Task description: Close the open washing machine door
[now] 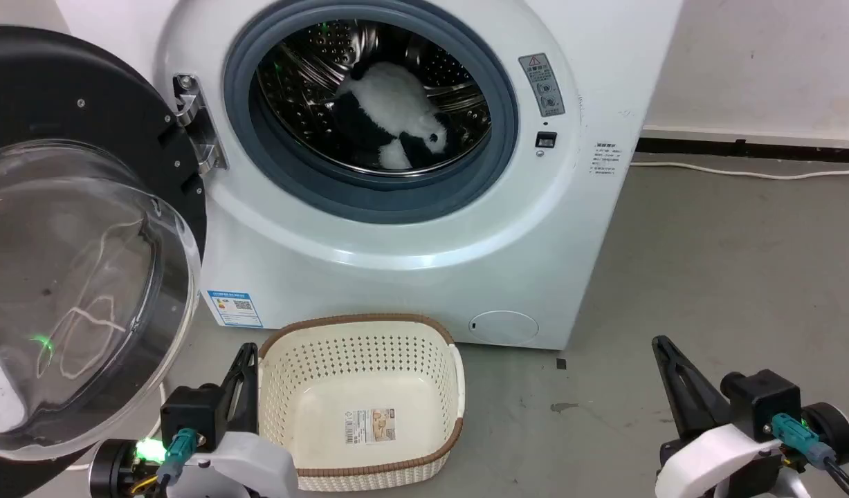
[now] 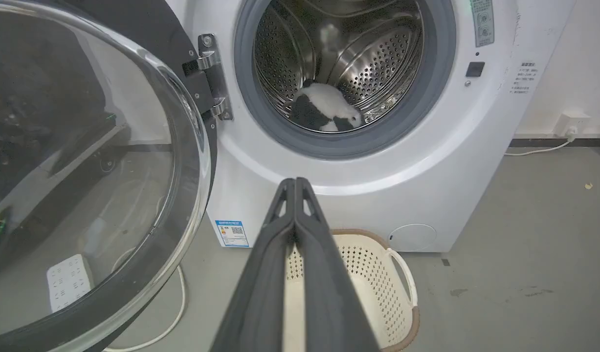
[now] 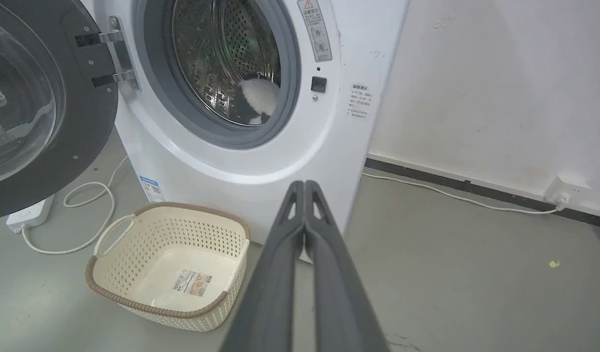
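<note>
your washing machine door (image 1: 71, 277) hangs wide open on the left, just left of your left gripper (image 1: 249, 354) — the nearer arm — and both it and the right gripper (image 1: 663, 344) have fingers pressed together.

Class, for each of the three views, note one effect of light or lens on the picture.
Head view: pale reflections and a green glint on the glass of the washing machine door. Left wrist view: the wide lens bows the door's rim, and the left gripper looms large. Right wrist view: the drum glints; the floor is evenly lit, shadows faint.
</note>
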You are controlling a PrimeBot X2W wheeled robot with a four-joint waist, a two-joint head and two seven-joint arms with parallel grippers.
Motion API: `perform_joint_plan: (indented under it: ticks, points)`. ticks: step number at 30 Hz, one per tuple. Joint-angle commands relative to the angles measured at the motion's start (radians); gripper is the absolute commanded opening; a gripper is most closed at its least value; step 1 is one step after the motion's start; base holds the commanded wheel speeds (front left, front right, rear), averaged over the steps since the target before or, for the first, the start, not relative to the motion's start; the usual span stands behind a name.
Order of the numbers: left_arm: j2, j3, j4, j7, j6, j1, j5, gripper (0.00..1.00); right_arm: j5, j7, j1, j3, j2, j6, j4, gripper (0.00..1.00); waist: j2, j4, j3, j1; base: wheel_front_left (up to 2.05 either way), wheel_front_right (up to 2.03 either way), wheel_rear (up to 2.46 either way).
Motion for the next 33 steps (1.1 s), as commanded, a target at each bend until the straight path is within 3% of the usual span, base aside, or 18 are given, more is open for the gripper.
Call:
perform_joint_plan:
  ticks: [1, 33]
  points:
    - [0.000, 0.001, -0.004, 0.000, 0.003, 0.000, 0.003, 0.00, 0.005, 0.000, 0.010, 0.000, 0.000, 0.001, -0.004, 0.00, -0.0001, 0.000, 0.000, 0.0000, 0.00, 0.00, 0.00]
    - [0.000, 0.001, -0.004, 0.000, 0.003, 0.000, 0.003, 0.00, 0.005, 0.000, 0.010, 0.000, 0.000, 0.001, -0.004, 0.00, -0.0001, 0.000, 0.000, 0.0000, 0.00, 0.00, 0.00]
